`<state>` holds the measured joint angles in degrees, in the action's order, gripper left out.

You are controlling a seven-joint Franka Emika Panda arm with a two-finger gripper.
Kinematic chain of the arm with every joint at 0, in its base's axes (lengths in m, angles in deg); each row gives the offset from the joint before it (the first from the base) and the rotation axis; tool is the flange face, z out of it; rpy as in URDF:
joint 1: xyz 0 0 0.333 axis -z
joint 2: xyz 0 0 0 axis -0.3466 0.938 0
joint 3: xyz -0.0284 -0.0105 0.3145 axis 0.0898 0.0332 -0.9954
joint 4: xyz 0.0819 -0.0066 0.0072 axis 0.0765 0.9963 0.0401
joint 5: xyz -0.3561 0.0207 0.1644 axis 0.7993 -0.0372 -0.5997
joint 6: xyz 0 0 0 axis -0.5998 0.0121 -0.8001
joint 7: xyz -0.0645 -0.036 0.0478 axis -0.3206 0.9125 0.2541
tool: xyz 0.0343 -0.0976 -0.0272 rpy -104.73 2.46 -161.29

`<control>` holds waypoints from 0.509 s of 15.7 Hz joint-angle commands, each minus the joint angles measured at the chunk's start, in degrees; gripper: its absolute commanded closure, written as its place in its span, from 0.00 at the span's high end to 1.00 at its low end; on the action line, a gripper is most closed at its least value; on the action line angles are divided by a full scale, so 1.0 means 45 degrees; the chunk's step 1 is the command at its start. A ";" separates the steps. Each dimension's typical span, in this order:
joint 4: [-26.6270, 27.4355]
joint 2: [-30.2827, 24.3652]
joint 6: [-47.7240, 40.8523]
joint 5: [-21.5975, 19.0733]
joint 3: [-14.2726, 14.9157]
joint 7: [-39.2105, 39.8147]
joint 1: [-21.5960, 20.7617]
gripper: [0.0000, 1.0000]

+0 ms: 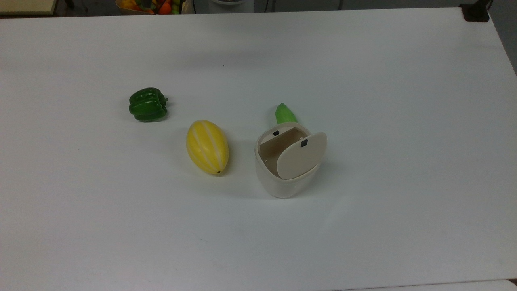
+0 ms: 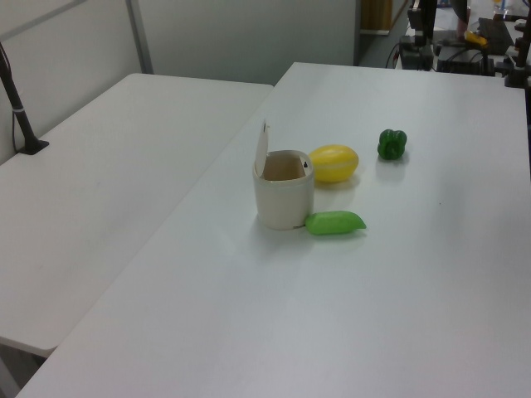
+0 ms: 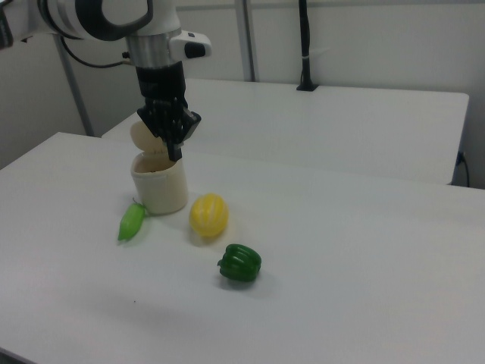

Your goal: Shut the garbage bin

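Gripper (image 3: pixel 176 142): closed and empty. On your white worktop (image 1: pixel 404 121), the garbage bin (image 1: pixel 282 178) stands beside the yellow melon (image 1: pixel 207 146), its lid (image 1: pixel 301 156) upright. Approach step; next, you'd likely push that lid down.

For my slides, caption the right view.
Robot hand high up; open garbage bin beside a pea pod, melon and pepper.

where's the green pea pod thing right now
The green pod lies flat on the white table, just behind the garbage bin in the top view; in the left view it sits at the bin's lower right.
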<state>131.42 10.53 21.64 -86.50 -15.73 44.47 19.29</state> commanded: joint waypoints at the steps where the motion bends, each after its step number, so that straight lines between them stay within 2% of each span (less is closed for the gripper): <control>1: 0.0123 0.0053 -0.0105 -0.0269 0.0003 0.1424 -0.0171 0.00; 3: 0.0123 0.0073 0.0206 -0.0288 -0.0075 0.1503 -0.0249 0.00; 5: 0.0084 0.0073 0.0500 -0.0443 -0.0211 0.2609 -0.0269 0.00; 8: 0.0084 0.0073 0.1299 -0.1534 -0.0251 0.4933 -0.0288 0.00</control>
<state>131.40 11.29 23.88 -89.11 -16.88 57.12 18.32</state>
